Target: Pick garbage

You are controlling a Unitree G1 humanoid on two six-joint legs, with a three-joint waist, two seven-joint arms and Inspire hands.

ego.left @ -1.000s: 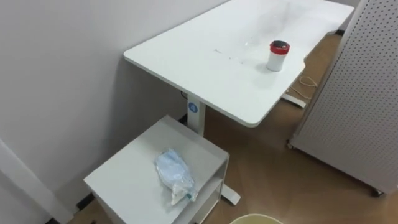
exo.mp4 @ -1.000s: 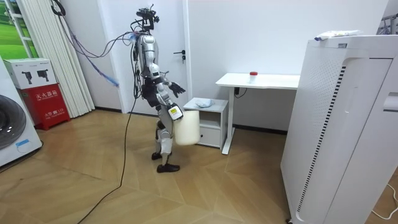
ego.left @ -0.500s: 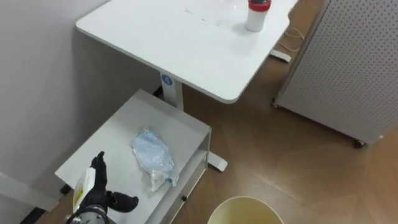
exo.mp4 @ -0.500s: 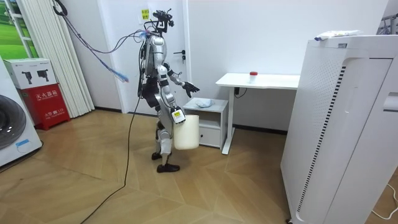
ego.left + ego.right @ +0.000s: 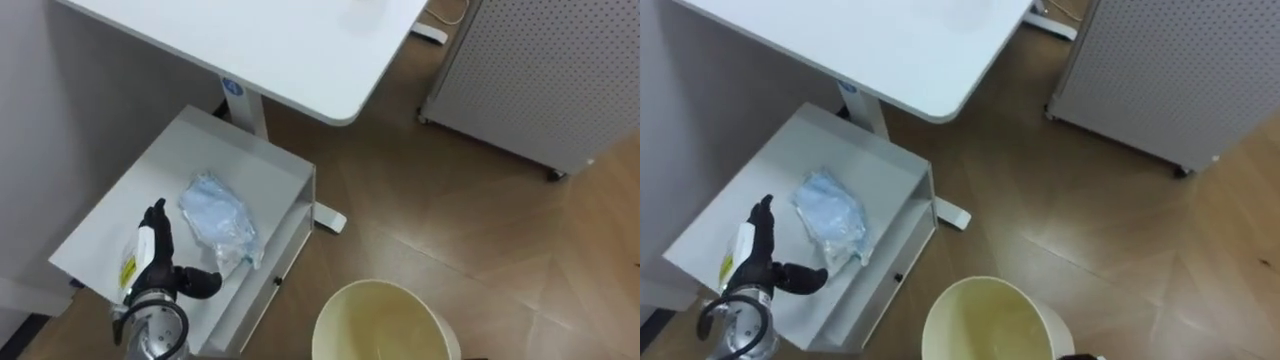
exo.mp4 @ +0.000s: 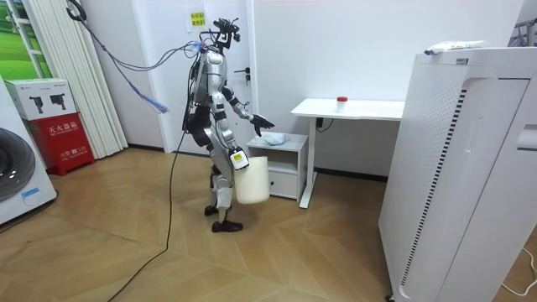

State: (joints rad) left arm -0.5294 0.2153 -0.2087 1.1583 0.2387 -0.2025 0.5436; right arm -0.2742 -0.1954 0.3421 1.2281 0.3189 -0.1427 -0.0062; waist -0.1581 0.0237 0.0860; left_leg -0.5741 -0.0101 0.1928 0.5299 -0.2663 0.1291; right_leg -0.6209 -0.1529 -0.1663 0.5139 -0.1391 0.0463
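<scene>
A crumpled pale-blue plastic bag (image 5: pixel 220 222) lies on top of a low white cabinet (image 5: pixel 150 200) beside the wall. My left hand (image 5: pixel 160 258) hovers over the cabinet top just left of the bag, open, with straight fingers and the thumb pointing at the bag, a small gap apart from it. Below, at my right side, is a cream waste bin (image 5: pixel 385 322) with its mouth up. In the room view the bin (image 6: pixel 252 178) hangs at my lowered right hand (image 6: pixel 238 158), and my left hand (image 6: pixel 263 124) reaches over the cabinet (image 6: pixel 281 151).
A white desk (image 5: pixel 280 50) overhangs the cabinet's far side on a white leg (image 5: pixel 252 112). A white perforated panel (image 5: pixel 540 70) stands on the wooden floor to the right. A red-capped container (image 6: pixel 341 102) sits on the desk.
The eye view has dropped and moved closer to the cabinet. My left hand came up into view and advanced toward the bag. More of the bin's mouth shows.
</scene>
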